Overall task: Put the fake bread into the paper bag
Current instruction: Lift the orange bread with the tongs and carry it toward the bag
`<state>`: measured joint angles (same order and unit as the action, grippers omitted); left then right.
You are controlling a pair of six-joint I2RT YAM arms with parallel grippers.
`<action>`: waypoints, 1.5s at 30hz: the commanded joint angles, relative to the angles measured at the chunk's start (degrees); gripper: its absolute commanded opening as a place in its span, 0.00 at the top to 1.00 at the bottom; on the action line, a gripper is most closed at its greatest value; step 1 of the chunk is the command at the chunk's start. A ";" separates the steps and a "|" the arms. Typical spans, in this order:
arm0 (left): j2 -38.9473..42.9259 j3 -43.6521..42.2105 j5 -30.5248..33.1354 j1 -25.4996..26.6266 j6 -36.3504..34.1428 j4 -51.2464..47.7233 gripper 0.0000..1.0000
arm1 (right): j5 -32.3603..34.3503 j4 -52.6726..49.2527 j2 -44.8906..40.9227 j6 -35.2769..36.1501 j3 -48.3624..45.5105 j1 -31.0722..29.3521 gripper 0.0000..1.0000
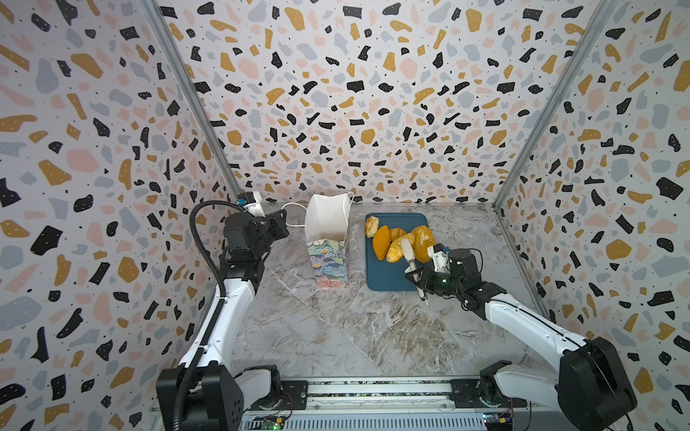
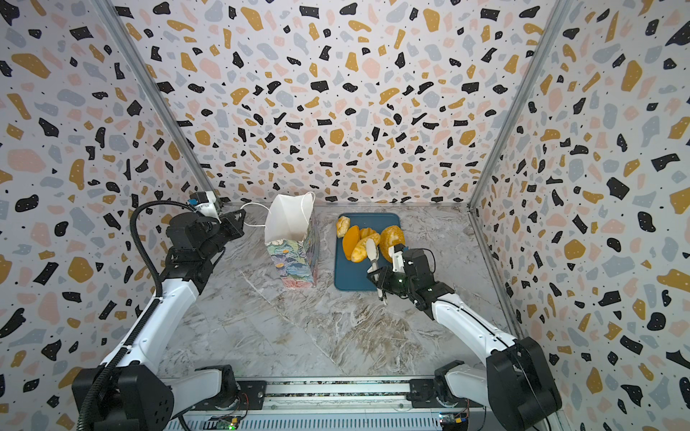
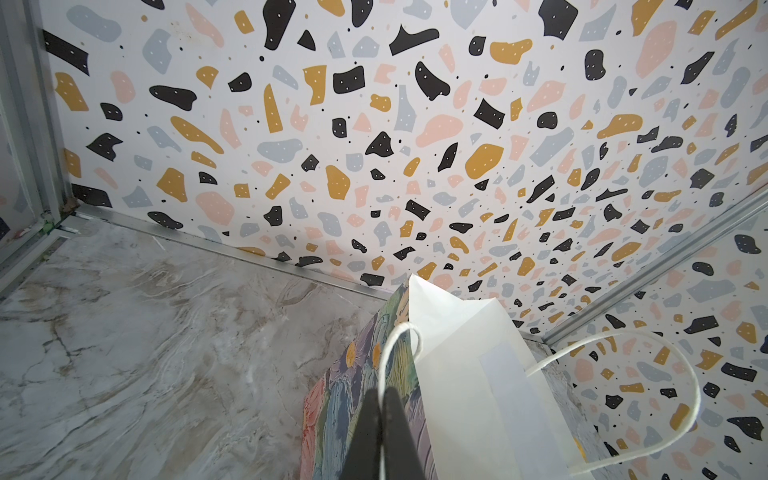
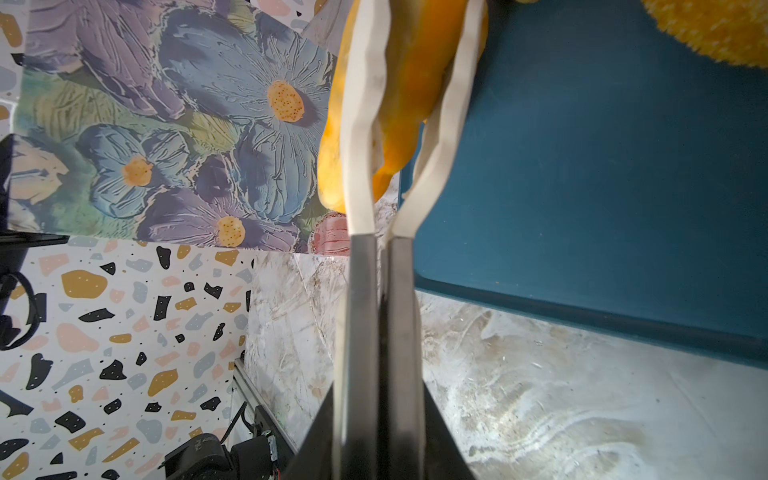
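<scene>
Golden-orange fake bread (image 1: 395,242) lies heaped on the dark-blue tray (image 1: 388,278), just ahead of your right pincer (image 1: 417,280). That pincer is clamped on a pair of tongs (image 1: 409,253), whose white tips straddle one orange piece (image 4: 409,83). Your left pincer (image 3: 381,395) is pinched closed on the cord handle (image 3: 392,345) of the paper bag (image 1: 328,257). The bag stands upright on the surface (image 1: 336,336) between the two pincers, beside the tray.
</scene>
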<state>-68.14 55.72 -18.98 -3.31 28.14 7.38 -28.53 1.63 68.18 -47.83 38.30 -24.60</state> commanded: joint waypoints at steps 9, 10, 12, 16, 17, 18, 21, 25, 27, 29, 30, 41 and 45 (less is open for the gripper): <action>1.34 -0.05 -0.40 0.15 0.31 1.41 1.00 | 4.90 -3.34 -5.69 -0.61 3.80 -4.39 0.79; 1.34 0.02 -0.44 0.15 0.25 1.40 1.00 | 5.25 -3.81 -5.89 -0.63 4.23 -4.80 0.78; 1.35 0.00 -0.44 0.21 0.18 1.37 1.00 | 6.37 -4.68 -6.24 -0.61 5.34 -5.93 0.78; 1.52 -0.09 -0.53 0.15 0.29 1.59 1.00 | 8.33 -5.62 -6.91 -1.60 7.29 -7.97 0.79; 1.42 -0.09 -0.58 0.15 0.34 1.64 1.00 | 8.77 -5.64 -7.10 -1.81 7.79 -8.59 0.78; 1.43 -0.09 -0.62 0.15 0.39 1.67 1.00 | 9.37 -5.77 -7.27 -1.86 8.36 -9.18 0.79; 1.52 -0.09 -0.73 0.15 0.39 1.68 1.00 | 10.72 -6.89 -7.53 -1.74 10.19 -10.27 0.79; 1.74 -0.09 -0.62 0.13 0.30 1.67 1.00 | 11.30 -7.67 -7.19 -1.64 12.17 -11.12 0.78; 1.86 -0.13 -0.85 0.17 0.30 1.75 1.00 | 11.90 -7.68 -7.10 -1.71 12.95 -11.86 0.79; 1.86 -0.18 -1.03 0.15 0.34 2.03 1.00 | 12.67 -7.69 -7.08 -1.69 13.35 -12.71 0.78; 1.79 -0.26 -1.01 0.15 0.51 2.09 1.00 | 13.03 -7.64 -7.01 -1.72 13.54 -13.07 0.79; 1.41 -0.20 -1.08 0.15 0.71 2.20 1.00 | 15.72 -9.11 -5.44 -0.75 18.89 -16.08 0.79; 1.43 -0.25 -1.14 0.21 0.78 2.24 1.00 | 16.99 -9.77 -4.51 0.04 21.24 -17.47 0.79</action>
<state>-67.61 55.72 -19.25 -3.31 28.36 7.49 -13.41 -9.10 63.96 -49.43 56.03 -41.25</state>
